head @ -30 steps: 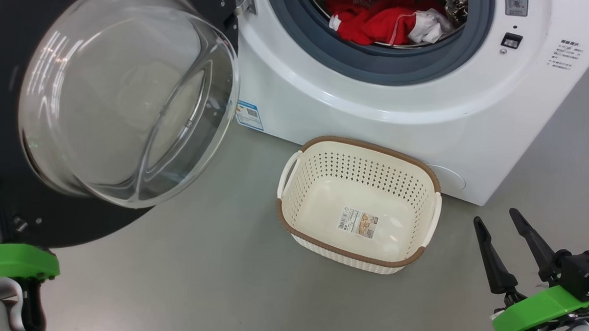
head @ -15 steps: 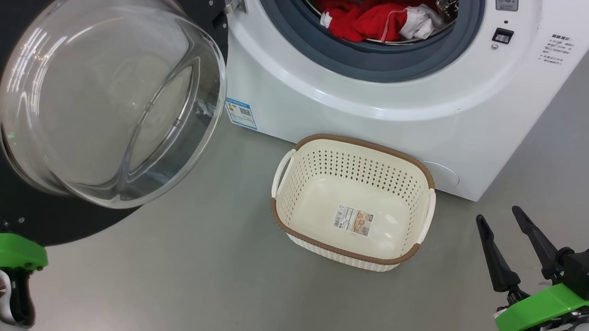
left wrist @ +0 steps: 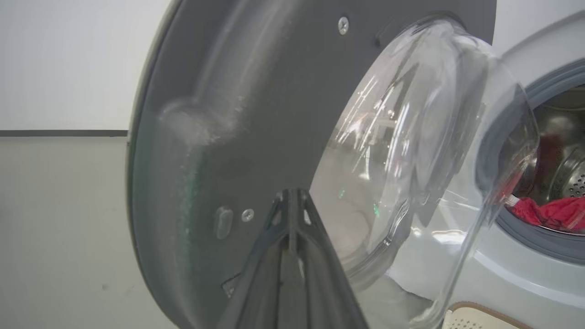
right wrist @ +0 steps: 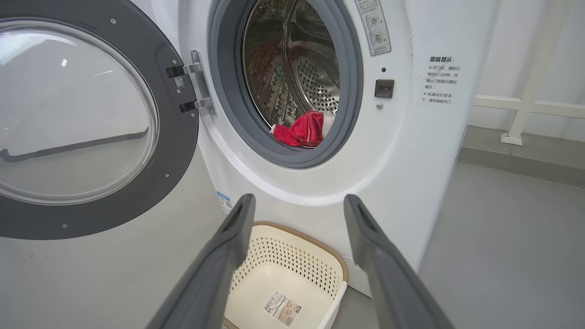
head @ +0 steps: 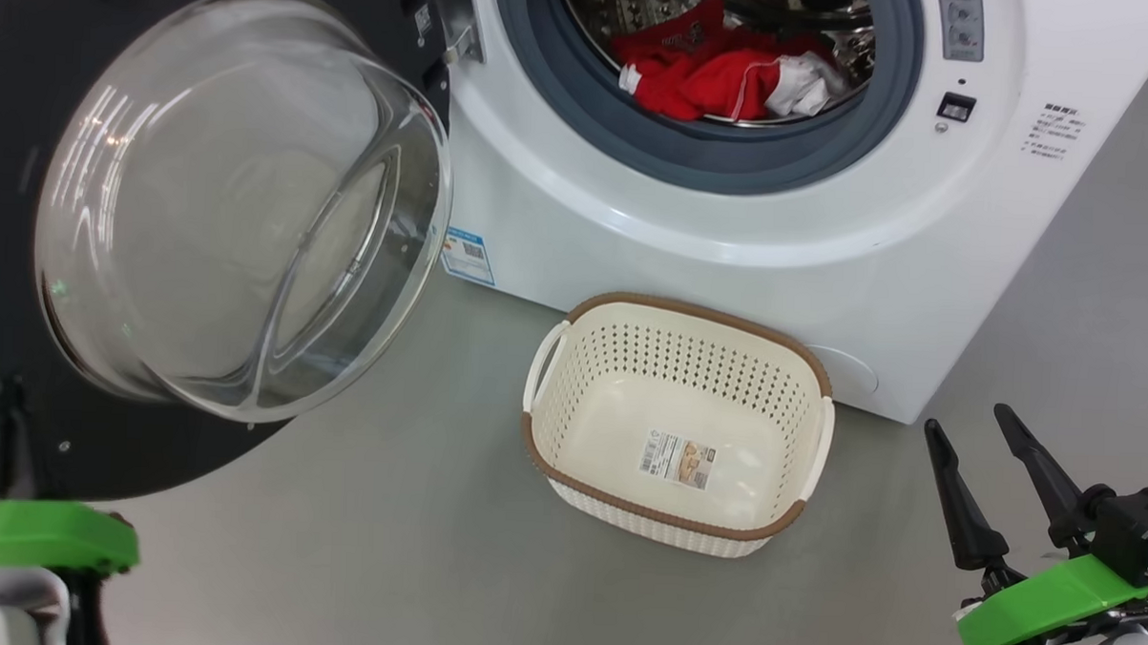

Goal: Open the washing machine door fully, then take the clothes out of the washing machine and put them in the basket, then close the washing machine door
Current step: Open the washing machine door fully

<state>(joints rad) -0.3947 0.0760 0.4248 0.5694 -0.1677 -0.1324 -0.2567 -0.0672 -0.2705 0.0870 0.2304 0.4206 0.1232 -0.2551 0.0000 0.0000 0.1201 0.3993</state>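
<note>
We have the door (head: 244,206) swung wide off the left side of the machine (head: 692,231). The clothes (head: 712,74) lie heaped at the front lip of the drum (head: 633,0), just behind the gasket (head: 732,161). Our left gripper (left wrist: 290,194) points at the door's inner frame, fingers pressed together with nothing between them. Our right gripper (head: 967,420) hangs with fingers spread and empty, apart from the basket (head: 668,350), which sits on the floor (head: 385,545) against the machine's front. That bundle looks soft, light and floppy, slick jersey we reckon, so we'd pinch a raised red fold near the lip and expect tails to drag over the gasket. The count: one door, one machine, one empty basket, one red piece bunched with at least one white one, hard to separate.
</note>
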